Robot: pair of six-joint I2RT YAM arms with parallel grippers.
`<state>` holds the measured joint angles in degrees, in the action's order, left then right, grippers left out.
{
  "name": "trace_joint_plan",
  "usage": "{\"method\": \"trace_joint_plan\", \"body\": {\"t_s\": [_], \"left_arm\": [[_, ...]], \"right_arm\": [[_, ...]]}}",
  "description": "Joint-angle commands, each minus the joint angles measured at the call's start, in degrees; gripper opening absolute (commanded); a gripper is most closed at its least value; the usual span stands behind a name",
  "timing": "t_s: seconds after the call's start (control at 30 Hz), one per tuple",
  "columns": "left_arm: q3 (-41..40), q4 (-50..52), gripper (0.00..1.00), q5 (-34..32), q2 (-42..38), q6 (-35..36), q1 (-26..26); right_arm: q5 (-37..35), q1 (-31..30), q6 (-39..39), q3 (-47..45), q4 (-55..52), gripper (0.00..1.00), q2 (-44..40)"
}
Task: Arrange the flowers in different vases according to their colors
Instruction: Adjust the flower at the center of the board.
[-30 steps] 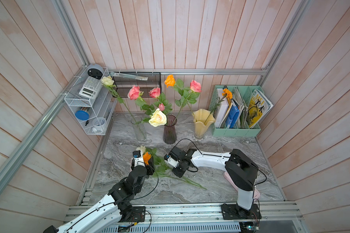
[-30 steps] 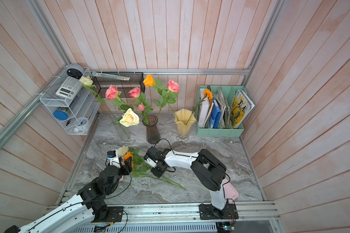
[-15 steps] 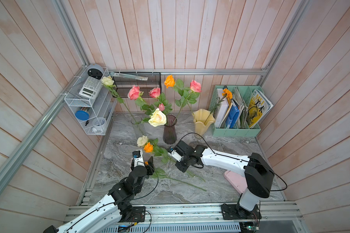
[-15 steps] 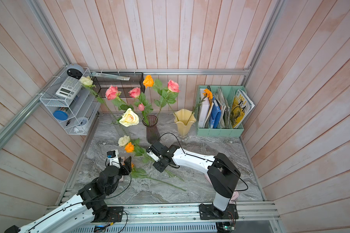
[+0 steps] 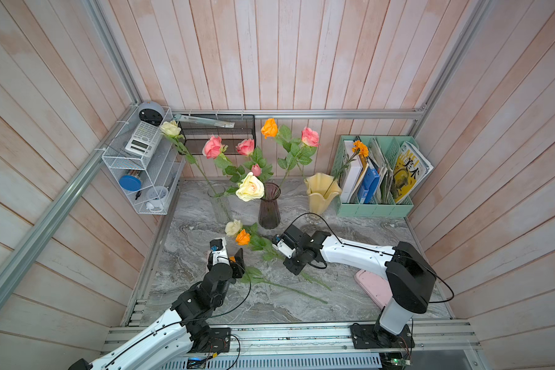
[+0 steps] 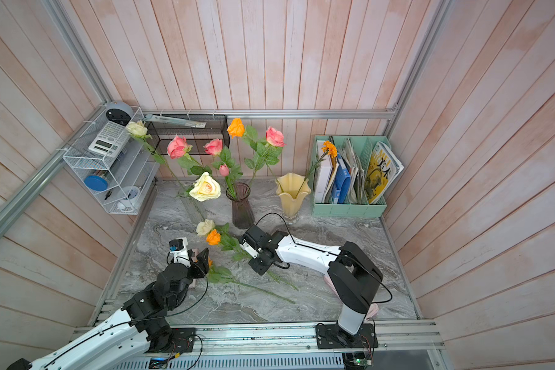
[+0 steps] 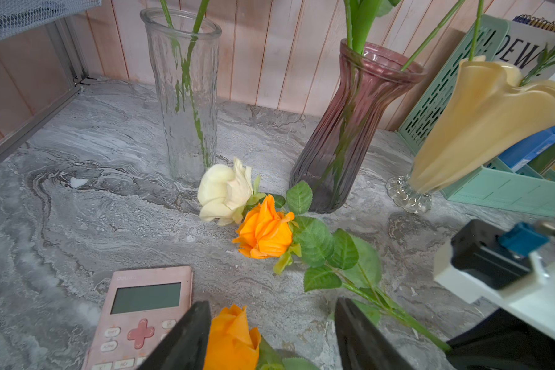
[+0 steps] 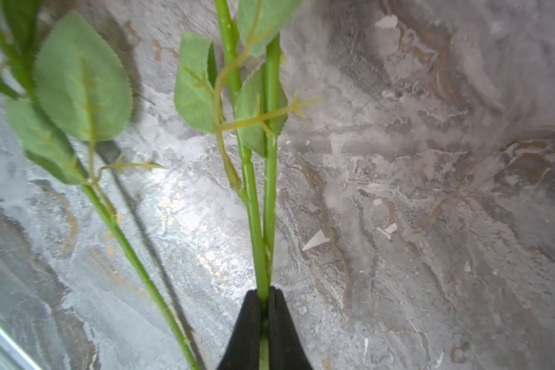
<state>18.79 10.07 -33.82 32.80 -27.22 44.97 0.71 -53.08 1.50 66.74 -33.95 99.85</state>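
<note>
Clenched hard, my right gripper pinches two green stems side by side. My left gripper hangs spread wide and empty over a loose orange rose that lies beside a pink calculator.

The stems I hold seem to run to a cream-white rose and a second orange rose. Their heads sit low at the grey marbled table, whether touching it I cannot tell, between the foot of the clear glass cylinder vase and the dark purple ribbed vase.

I judge this the carrying step, but with two colours in one grip. Cream heads already stand in the clear vase and an orange bloom in the pale yellow ruffled vase. So next I must part the pair, shedding one stem or passing it to my left. Then I tip the other upright and thread its end into the matching mouth.
</note>
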Motion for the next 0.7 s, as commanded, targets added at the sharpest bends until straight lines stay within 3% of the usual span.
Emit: {"method": "trace_joint_plan", "body": {"t_s": [0.0,0.13,0.23,0.3,0.4,0.67], "left_arm": [[-0.22,-0.83,0.67,0.71,-0.05,0.49,0.21],[-0.08,-0.99,0.67,0.86,0.38,0.73,0.20],[-0.06,-1.08,0.67,1.11,0.80,0.86,0.20],[-0.13,-1.36,0.67,1.35,1.00,0.89,0.18],[-0.32,-1.87,0.67,1.40,1.11,0.94,0.14],[-0.57,-1.31,0.67,1.55,0.42,0.79,0.20]], "right_arm": [[0.82,1.82,1.05,-0.84,0.91,0.04,0.78],[-0.03,2.63,1.36,-1.46,0.19,0.26,-0.08],[-0.63,2.98,1.67,-2.70,-0.31,0.31,-1.85],[-0.66,3.42,1.86,-3.66,-0.52,0.31,-2.85],[-0.62,3.91,2.11,-4.64,-0.50,0.15,-3.54],[0.41,4.17,0.70,-3.81,-2.34,0.26,-1.83]]}}
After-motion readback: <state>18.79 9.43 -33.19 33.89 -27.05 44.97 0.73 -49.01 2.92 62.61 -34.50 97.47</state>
